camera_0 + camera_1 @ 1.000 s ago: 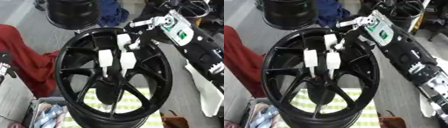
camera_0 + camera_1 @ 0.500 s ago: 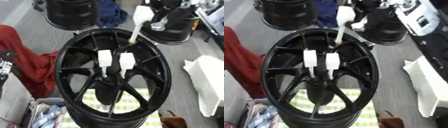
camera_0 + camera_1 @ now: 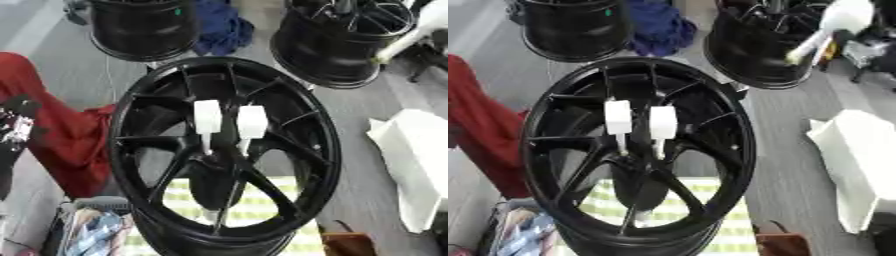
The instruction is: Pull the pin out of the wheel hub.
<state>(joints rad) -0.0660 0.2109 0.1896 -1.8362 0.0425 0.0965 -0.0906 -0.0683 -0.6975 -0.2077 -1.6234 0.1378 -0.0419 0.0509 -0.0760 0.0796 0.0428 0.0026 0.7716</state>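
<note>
The black spoked wheel hub (image 3: 289, 125) stands tilted in the middle of the view. Two white pins stick up from its centre side by side, a left pin (image 3: 207, 117) and a right pin (image 3: 252, 121). A third white pin (image 3: 824, 30) is in the air at the top right, clear of the hub and over a rear wheel. My right hand (image 3: 861, 46) shows only partly beside that pin, curled on it. My left hand (image 3: 16, 127) sits at the left edge, away from the hub.
Two more black wheels stand at the back, one far left (image 3: 144, 27) and one far right (image 3: 337, 45), with a blue cloth (image 3: 223, 25) between them. A red cloth (image 3: 61, 135) lies left, a white sheet (image 3: 416, 165) right, a checked cloth (image 3: 271, 200) under the hub.
My right hand has drawn the third white pin up out of the hub and carried it to the upper right. The two other pins have stayed in place.
</note>
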